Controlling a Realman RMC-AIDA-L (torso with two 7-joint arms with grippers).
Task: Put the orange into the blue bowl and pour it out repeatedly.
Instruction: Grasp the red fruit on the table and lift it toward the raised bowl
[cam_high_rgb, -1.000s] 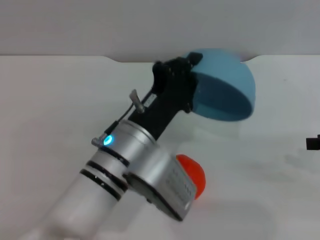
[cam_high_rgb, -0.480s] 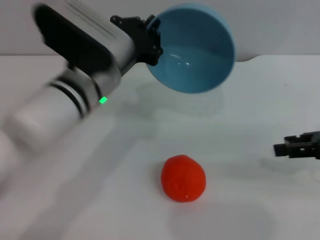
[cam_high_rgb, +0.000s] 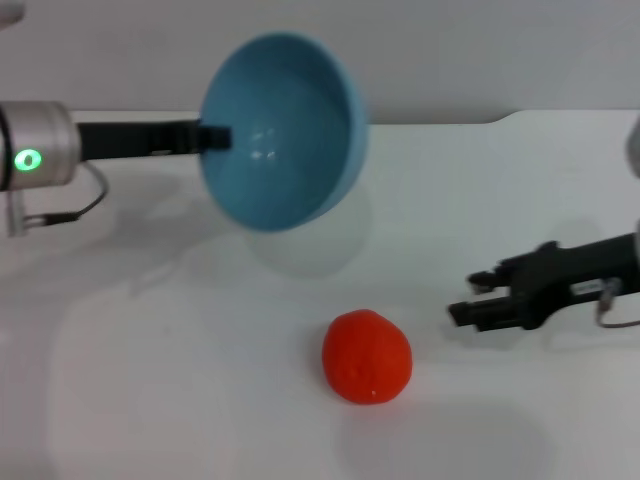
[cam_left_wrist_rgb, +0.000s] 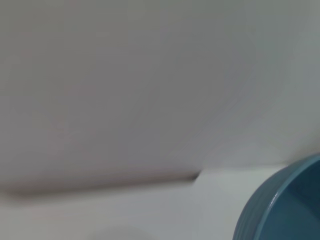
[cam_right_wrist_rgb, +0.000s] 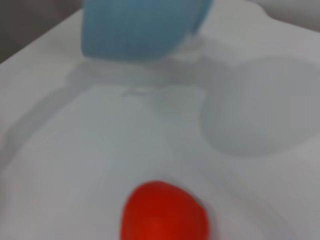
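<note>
The orange lies on the white table, front centre; it also shows in the right wrist view. My left gripper is shut on the rim of the blue bowl and holds it in the air at the back left. The bowl is tipped on its side with its empty inside facing forward. The bowl also shows in the left wrist view and the right wrist view. My right gripper is open and empty, low over the table just right of the orange, not touching it.
The white table ends at a grey wall along its back edge. A shadow of the bowl lies on the table below it.
My left arm swung left with the bowl, which turned from mouth-down to mouth-forward. The orange stays on the table, now uncovered. My right gripper moved in from the right toward the orange.
</note>
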